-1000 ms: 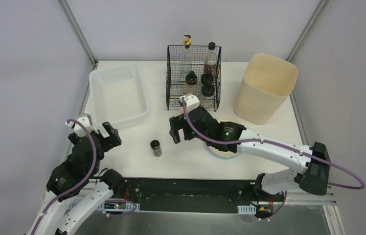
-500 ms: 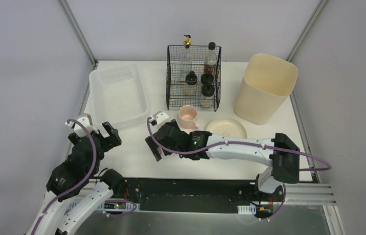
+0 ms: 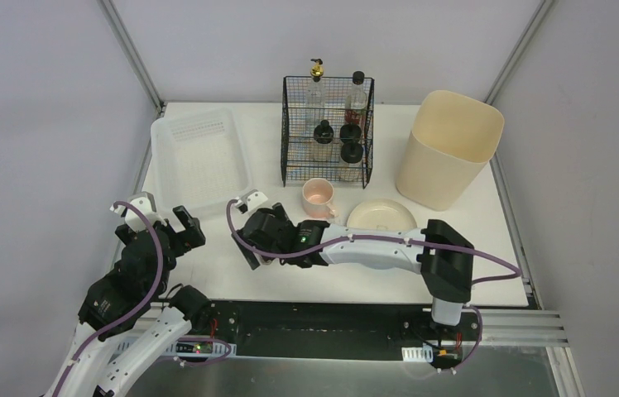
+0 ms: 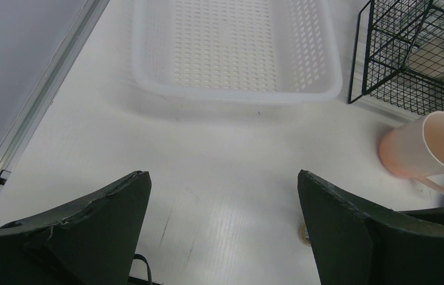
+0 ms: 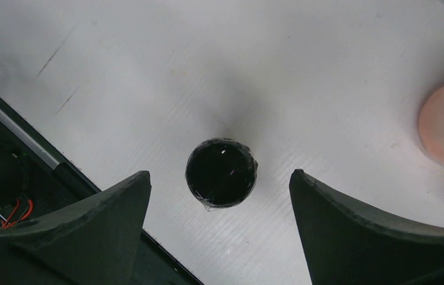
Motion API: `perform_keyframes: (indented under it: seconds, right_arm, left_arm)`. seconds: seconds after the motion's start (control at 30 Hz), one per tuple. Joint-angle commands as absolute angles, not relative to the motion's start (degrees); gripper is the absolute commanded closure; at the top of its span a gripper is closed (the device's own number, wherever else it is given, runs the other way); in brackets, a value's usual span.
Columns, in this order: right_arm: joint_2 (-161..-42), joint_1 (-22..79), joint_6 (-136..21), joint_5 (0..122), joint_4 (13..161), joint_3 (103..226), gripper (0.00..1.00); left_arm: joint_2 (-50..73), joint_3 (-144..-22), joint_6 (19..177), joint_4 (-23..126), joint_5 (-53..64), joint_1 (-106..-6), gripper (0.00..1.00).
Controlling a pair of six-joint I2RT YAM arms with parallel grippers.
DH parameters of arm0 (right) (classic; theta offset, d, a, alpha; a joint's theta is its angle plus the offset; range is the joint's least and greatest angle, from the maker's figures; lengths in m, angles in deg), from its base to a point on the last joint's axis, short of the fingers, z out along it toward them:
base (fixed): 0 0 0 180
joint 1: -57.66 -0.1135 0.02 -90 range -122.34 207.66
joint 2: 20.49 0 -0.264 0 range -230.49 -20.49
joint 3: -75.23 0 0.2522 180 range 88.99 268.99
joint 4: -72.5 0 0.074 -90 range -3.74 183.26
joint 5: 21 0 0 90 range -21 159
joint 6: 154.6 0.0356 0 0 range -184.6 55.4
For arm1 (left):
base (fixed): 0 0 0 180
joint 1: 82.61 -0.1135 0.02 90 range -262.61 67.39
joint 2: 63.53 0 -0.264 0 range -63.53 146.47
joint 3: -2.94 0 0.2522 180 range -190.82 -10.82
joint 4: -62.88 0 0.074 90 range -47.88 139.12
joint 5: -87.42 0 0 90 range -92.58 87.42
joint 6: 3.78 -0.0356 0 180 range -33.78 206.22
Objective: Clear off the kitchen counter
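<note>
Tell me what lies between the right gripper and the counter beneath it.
A small black-capped jar stands on the counter, untouched, under the open right gripper; the right wrist view shows it.

This was a robot lab cell dressed as a kitchen. Grey panels (image 3: 41, 99) and aluminium posts (image 3: 130, 54) boxed in a white desk (image 3: 207, 271) carrying a wire rack (image 3: 327, 136) and a mug (image 3: 318, 197), with a black rail (image 3: 314, 327) and bare wiring (image 3: 217, 329) at its near edge.

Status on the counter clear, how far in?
Looks done: five bottles and jars stand in the wire rack. In hand: nothing gripped yet; the right hand straddles the black-capped jar, open. Remaining: that jar, the pink mug and the plate sit on the kitchen counter; left hand is open, empty.
</note>
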State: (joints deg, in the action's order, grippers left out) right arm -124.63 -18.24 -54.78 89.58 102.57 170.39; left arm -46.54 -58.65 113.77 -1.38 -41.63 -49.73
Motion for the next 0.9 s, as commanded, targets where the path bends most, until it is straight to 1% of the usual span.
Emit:
perform_keyframes:
  seconds: [0.0, 0.23, 0.4, 0.53, 0.6, 0.63, 0.8, 0.87]
  right_arm:
    - [-125.9, -18.5, -55.2, 92.3, 102.4, 173.5, 0.12]
    - [-128.0, -18.6, -55.6, 93.3, 102.9, 174.6, 0.20]
    - [-128.9, -18.5, -55.2, 92.7, 103.4, 175.6, 0.28]
    - [-129.0, -18.5, -55.0, 92.3, 103.4, 175.7, 0.40]
    - [-129.0, -18.5, -55.1, 92.2, 103.5, 175.8, 0.49]
    - [-129.0, -18.5, -55.0, 92.1, 103.7, 175.9, 0.52]
    - [-128.5, -18.6, -54.9, 92.4, 104.4, 176.1, 0.63]
    - [-127.4, -18.8, -55.0, 92.9, 104.6, 175.9, 0.65]
  left_arm:
    - [-46.4, -59.7, 113.7, -1.8, -41.6, -50.4, 0.00]
    - [-46.4, -59.6, 113.7, -1.8, -41.4, -50.4, 0.00]
    - [-46.2, -59.7, 113.7, -1.8, -41.3, -50.4, 0.00]
    - [-46.5, -59.8, 113.7, -1.8, -41.4, -50.4, 0.00]
    - [-46.5, -59.7, 113.7, -1.8, -41.4, -50.4, 0.01]
    - [-46.5, -59.7, 113.7, -1.8, -41.4, -50.4, 0.00]
    - [-46.4, -59.7, 113.7, -1.8, -41.4, -50.4, 0.00]
    - [-46.3, -59.7, 113.7, -1.8, -41.4, -50.4, 0.00]
